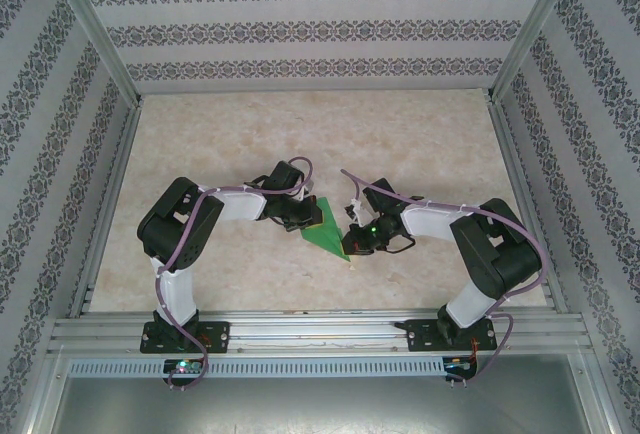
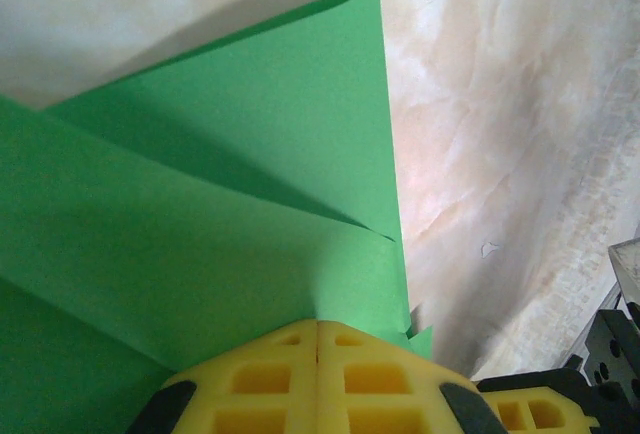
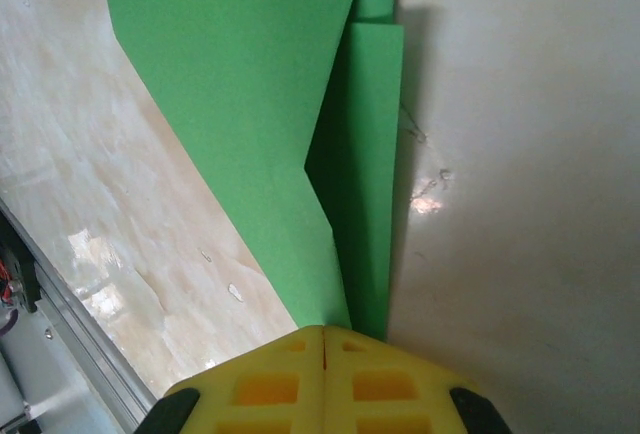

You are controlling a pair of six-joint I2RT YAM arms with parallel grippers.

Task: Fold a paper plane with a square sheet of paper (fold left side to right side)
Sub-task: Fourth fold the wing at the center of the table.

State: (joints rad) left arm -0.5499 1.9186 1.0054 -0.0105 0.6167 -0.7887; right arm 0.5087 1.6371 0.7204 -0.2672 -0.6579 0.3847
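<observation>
Square sheet of paper (image 1: 328, 226): bright green, folded into a pointed, layered wedge, lying mid-frame on the marbled tabletop (image 1: 300, 134). The left gripper (image 1: 303, 216) and right gripper (image 1: 353, 240) flank it. Both sets of jaws are pressed together, tips against its edges; whether paper is pinched cannot be told. Patterned walls (image 1: 300, 29) enclose the tabletop.

The right hand's (image 3: 323, 334) 2 yellow fingers (image 3: 270, 389) are pressed together at the narrow end of the folded green paper (image 3: 240, 94). A wide flap overlaps a slimmer strip on its right. It lies on the marbled table (image 3: 520, 214), near a metal rail (image 3: 75, 359).
</observation>
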